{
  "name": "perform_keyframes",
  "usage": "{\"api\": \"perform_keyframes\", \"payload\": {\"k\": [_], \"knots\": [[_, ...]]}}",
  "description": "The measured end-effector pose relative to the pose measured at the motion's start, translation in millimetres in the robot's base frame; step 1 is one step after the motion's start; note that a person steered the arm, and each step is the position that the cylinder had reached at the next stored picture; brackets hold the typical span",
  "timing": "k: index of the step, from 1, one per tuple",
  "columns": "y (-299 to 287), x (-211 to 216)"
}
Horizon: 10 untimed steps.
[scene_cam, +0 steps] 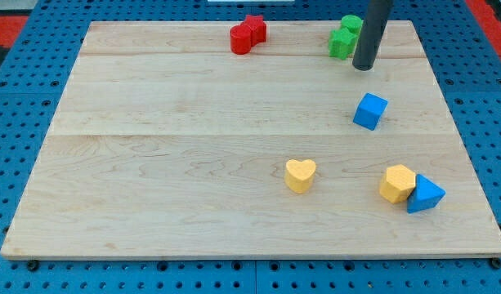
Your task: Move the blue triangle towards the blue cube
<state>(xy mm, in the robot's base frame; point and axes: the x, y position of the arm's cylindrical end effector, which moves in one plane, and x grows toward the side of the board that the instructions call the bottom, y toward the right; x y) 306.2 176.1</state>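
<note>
Up top our rod partly hides the green blocks [344, 39]; my tip [363, 67], fingerless and gripping nothing, sits behind the blue cube [369, 111].

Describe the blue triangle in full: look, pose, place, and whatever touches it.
The blue triangle is a small, solid, matte blue wedge-shaped block lying flat on the wooden board near the view's bottom right corner. Its left side presses against the yellow block. The blue cube sits apart, toward the view's top. My tip is far off, behind that cube, beside the green blocks.
</note>
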Motion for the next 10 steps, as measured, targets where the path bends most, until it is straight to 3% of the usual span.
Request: {"api": "perform_keyframes", "payload": {"k": [1,3,5,7,8,10], "knots": [[0.0,0.2],[69.2,21.7],[93.1,113.3],[98.8,285.4],[82.1,303.5],[53.6,259.5]]}}
